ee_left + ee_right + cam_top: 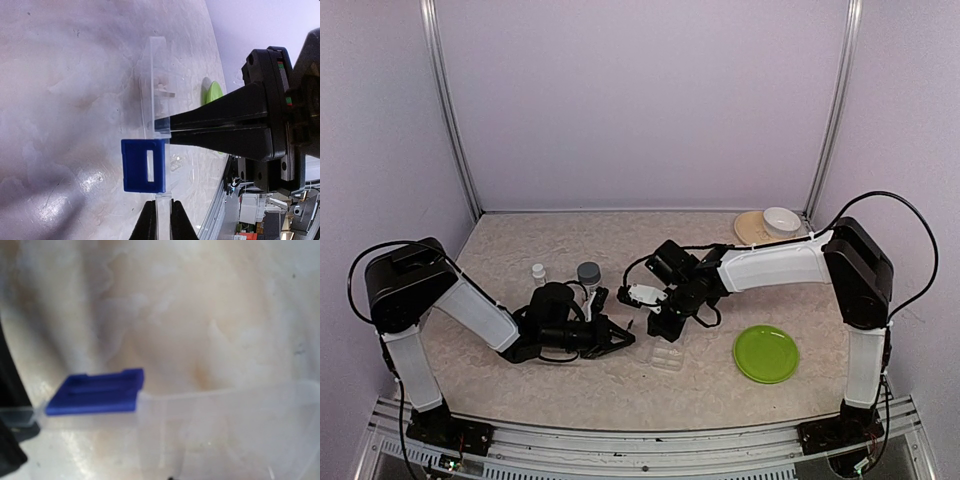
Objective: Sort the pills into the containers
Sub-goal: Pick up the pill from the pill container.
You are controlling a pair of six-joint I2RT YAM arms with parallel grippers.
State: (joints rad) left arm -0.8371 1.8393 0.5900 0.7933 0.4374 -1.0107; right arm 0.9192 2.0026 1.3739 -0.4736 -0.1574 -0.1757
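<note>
— Left gripper (618, 340): how is it set?
— It is clamped on the pill organiser's (670, 357) clear edge, beside the blue clasp (135, 165).
— And the right gripper (663, 325)?
— Pressed together on that same edge, past the clasp. The pill organiser is found on the table (570, 240), left of the green plate (766, 353).

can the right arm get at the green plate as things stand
Probably yes: the green plate lies uncovered to the right of the right gripper, with nothing between them. That gripper is shut on the pill organiser, though, so it would have to let go first.
</note>
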